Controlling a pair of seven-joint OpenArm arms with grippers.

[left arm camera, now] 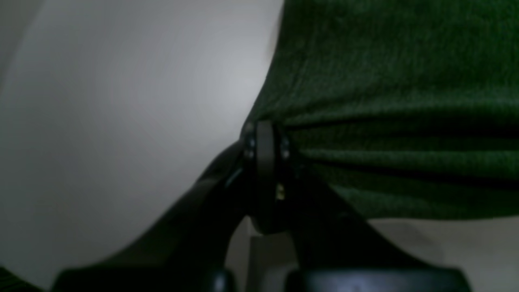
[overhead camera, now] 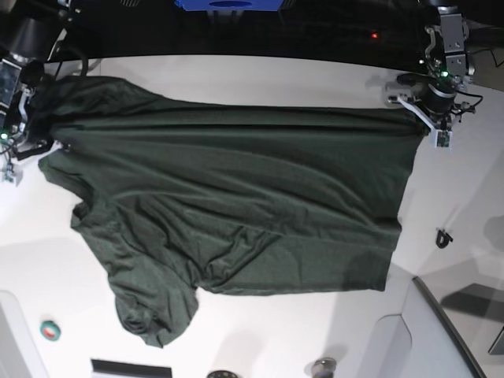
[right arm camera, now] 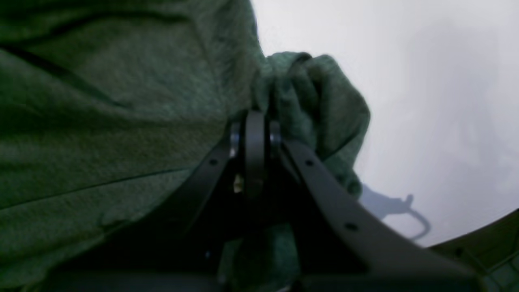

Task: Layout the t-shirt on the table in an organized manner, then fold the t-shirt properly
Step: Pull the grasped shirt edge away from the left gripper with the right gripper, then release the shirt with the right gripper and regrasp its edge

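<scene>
A: How is the t-shirt (overhead camera: 236, 205) held?
B: Stretched lengthwise across the tabletop (overhead camera: 465, 197); left fingers (left arm camera: 264, 134) clamped on one end, right fingers (right arm camera: 254, 121) on the other, cloth spanning between

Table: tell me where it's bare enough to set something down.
Bare table runs along the far edge above the t-shirt. More lies to the shirt's right, around a small black clip, and at the near left, by the green tape roll. The shirt crowds the middle.
</scene>
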